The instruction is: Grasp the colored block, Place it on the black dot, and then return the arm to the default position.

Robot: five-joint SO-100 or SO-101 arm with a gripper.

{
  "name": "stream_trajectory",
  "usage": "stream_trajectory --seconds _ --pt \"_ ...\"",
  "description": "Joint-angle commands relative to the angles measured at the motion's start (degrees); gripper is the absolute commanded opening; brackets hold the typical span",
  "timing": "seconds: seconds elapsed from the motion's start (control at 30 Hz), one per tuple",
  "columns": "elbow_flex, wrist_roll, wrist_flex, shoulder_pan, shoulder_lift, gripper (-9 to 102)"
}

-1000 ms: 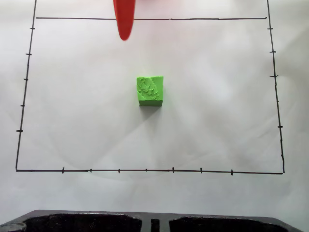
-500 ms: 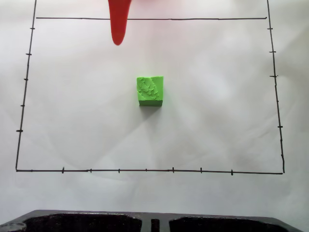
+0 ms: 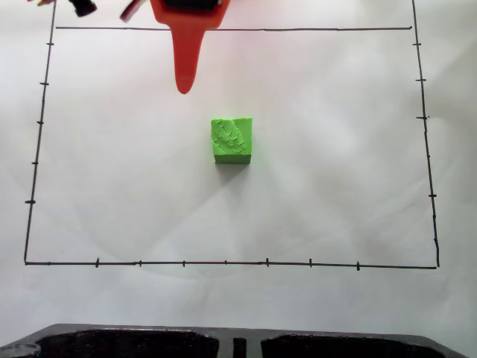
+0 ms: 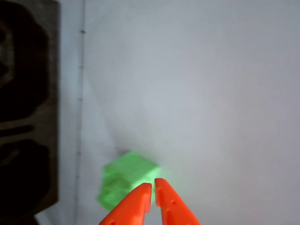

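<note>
In the wrist view the gripper (image 4: 153,187) shows two orange tips nearly touching, with only a thin slit between them. The tool is closed and holds nothing.

The block (image 4: 125,180), a lime-green cube, lies just beyond and slightly left of the tips in that view, resting on the paper. In the fixed view the block (image 3: 232,139) sits near the centre of the drawn frame (image 3: 41,119). The gripper (image 3: 183,88) hangs above and to the left of the block, apart from it.

Judgement: the grasp is not yet made. The tool must open, then travel toward the block along that diagonal and descend over it.

The white paper (image 3: 335,186) around the block is bare. A dark moulded tray (image 3: 119,341) lies below the block, outside the frame.
</note>
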Motion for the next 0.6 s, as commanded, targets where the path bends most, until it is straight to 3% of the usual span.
stream_trajectory --seconds 0.0,0.57 --pt "-0.26 1.58 0.53 0.26 1.05 0" --pt "-0.26 5.01 0.79 1.23 1.14 0"
